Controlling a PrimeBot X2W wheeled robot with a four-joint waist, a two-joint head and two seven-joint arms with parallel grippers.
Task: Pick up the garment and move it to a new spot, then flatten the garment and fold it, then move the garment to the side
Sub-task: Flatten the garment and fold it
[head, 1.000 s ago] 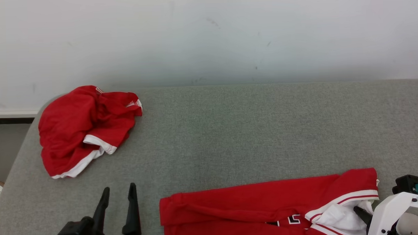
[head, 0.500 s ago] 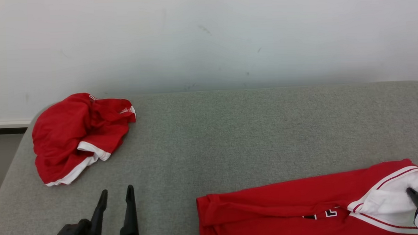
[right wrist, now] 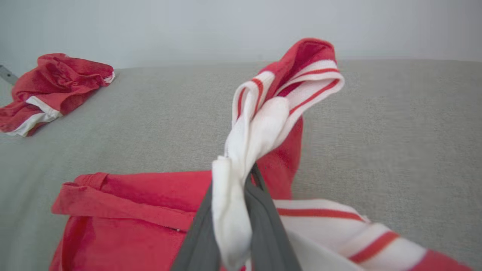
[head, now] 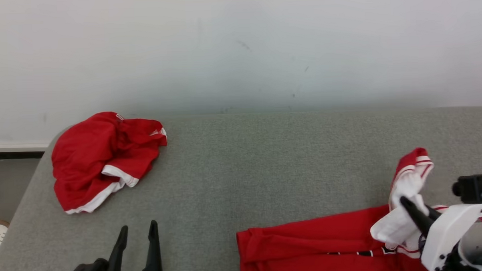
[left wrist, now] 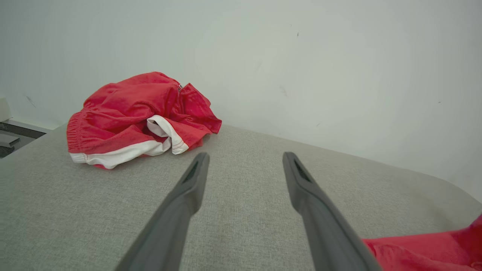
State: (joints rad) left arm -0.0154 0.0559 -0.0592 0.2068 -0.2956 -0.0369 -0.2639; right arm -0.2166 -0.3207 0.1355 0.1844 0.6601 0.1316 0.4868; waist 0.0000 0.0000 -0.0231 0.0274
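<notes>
Far to my left, a crumpled red bundle [head: 105,156] is lying at the back corner of the table [head: 266,158], well apart from the work. My left gripper [head: 138,226] is hovering with its jaws spread wide and holding nothing, near the garment's free left end but not touching it. The garment [head: 309,245], red with white striped trim, is lying along the table's near edge, its long axis running left to right. At its right end my right gripper [head: 403,202] is pinching the white trim and holding that corner raised. I am judging that a shift to the left is going to bring the raised end over the body, not drag the body behind this right-hand grip.
</notes>
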